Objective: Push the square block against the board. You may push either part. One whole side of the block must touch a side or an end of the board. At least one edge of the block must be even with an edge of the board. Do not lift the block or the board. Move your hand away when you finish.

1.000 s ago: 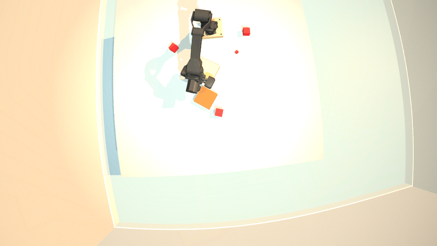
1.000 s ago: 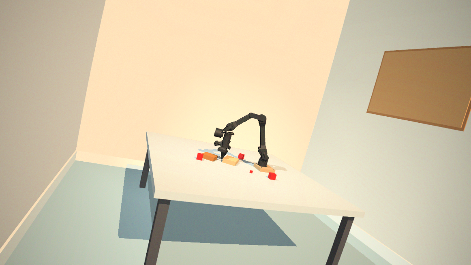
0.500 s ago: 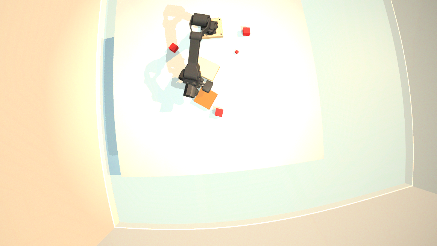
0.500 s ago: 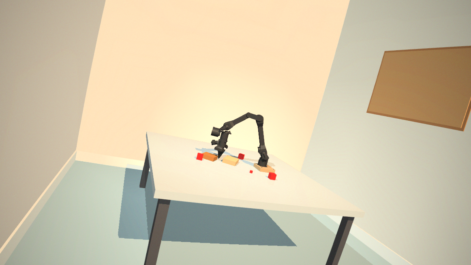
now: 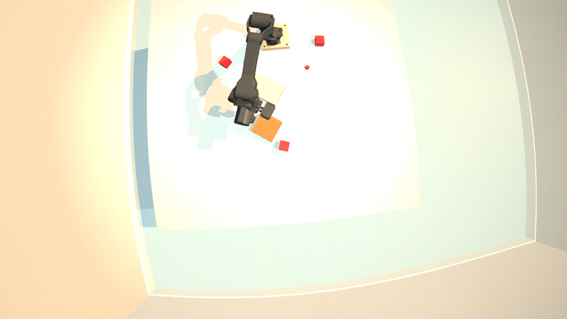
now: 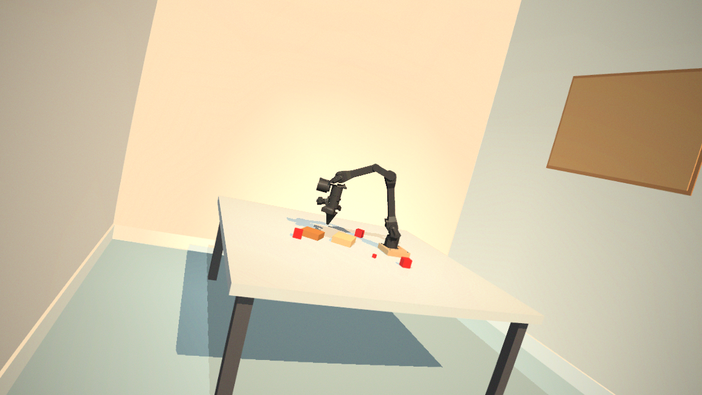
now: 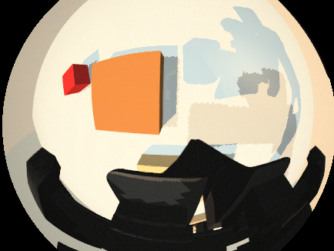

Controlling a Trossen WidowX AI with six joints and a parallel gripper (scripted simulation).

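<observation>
The orange square block [image 5: 267, 128] [image 6: 312, 233] [image 7: 127, 94] lies flat on the table. The cream board [image 5: 273, 90] [image 6: 343, 239] [image 7: 154, 161] lies flat between the block and the arm's base, partly hidden by the arm in the top view and by the fingers in the wrist view. A strip of table separates block and board, so they do not touch. My gripper [image 6: 328, 223] [image 7: 195, 142] is shut and empty. Its fingertips are raised above the table, behind the block and board in the exterior view. They are hidden under the arm in the top view.
A red cube [image 5: 284, 145] [image 6: 297, 232] [image 7: 76, 79] sits close to the block's far side from the board. Other red cubes stand at the left [image 5: 225, 61] and right [image 5: 319, 40] of the arm's base [image 5: 283, 44]. A tiny red cube [image 5: 307, 67] [image 6: 374, 255] lies nearby.
</observation>
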